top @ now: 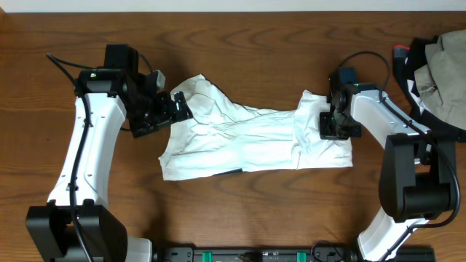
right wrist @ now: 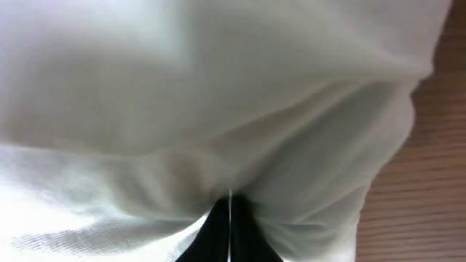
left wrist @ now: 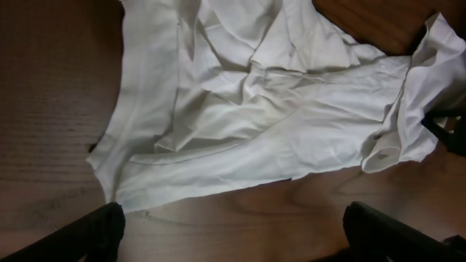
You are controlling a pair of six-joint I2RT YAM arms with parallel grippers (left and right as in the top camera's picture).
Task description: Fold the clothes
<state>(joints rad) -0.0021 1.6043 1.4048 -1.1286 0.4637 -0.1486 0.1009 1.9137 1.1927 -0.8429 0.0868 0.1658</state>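
The clothes point(top: 247, 142) are one thin, wrinkled white garment lying spread across the middle of the wooden table. My left gripper point(top: 178, 109) hovers at the garment's upper left corner, open wide. In the left wrist view its dark fingers point(left wrist: 95, 233) stand far apart over bare wood, with the clothes point(left wrist: 277, 116) just beyond them. My right gripper point(top: 331, 125) is down on the garment's right end. In the right wrist view the right gripper point(right wrist: 231, 211) is shut, pinching a thin fold of the clothes point(right wrist: 218, 94), which bunch around the jaws and fill most of the view.
A heap of other garments point(top: 440, 73), beige and dark, lies at the table's far right edge behind the right arm. The arms' base rail point(top: 247, 255) runs along the front edge. Bare table point(top: 247, 44) shows behind the white garment.
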